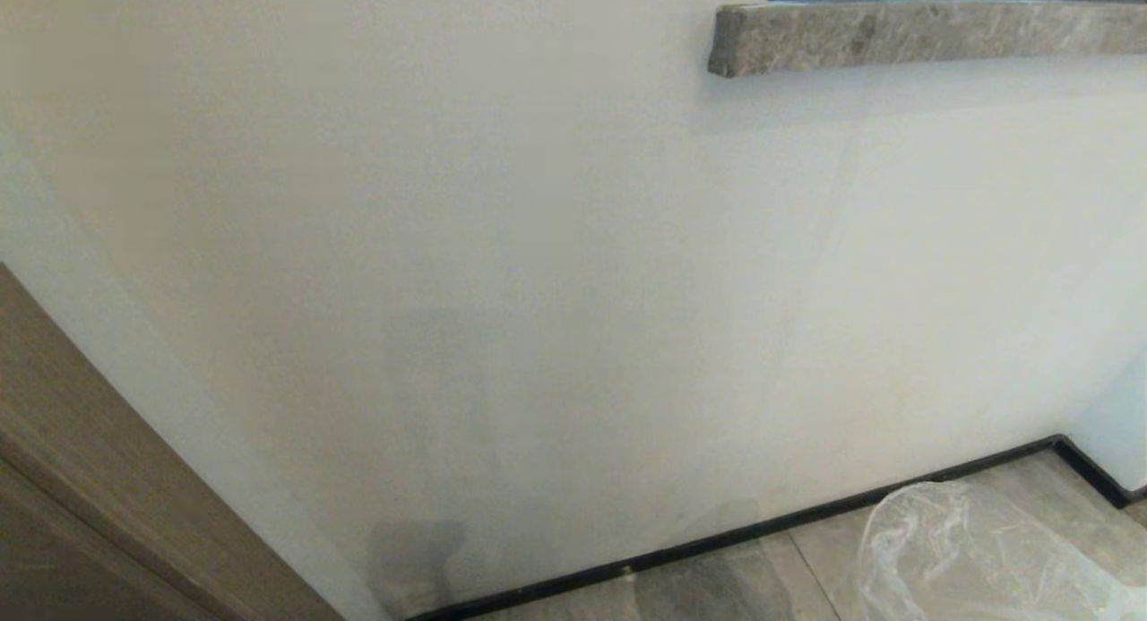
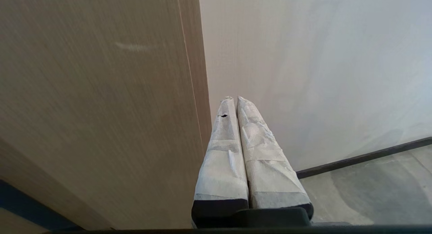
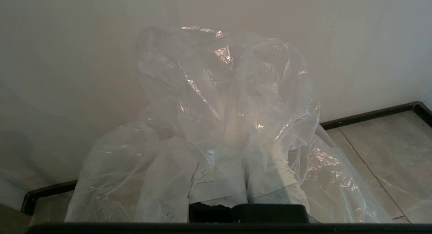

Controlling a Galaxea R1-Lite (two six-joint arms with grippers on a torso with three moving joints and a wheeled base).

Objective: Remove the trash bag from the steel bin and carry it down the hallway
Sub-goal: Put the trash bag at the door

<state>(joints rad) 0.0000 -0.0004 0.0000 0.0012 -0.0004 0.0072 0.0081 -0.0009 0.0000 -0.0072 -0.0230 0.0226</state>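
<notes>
the right gripper is clamped on gathered clear film of the trash bag, which billows over its fingers and shows low on the robot's right above the hallway tiles near the white wall. it looks light, soft and slippery, best pinched at the bunched neck; its long axis is unclear. the left gripper, pressed closed and empty, sits beside a wooden panel.

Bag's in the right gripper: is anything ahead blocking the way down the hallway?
Yes. A white wall with a black baseboard fills the head view directly ahead. The right gripper is shut on the trash bag, and the floor tiles end at that wall.
</notes>
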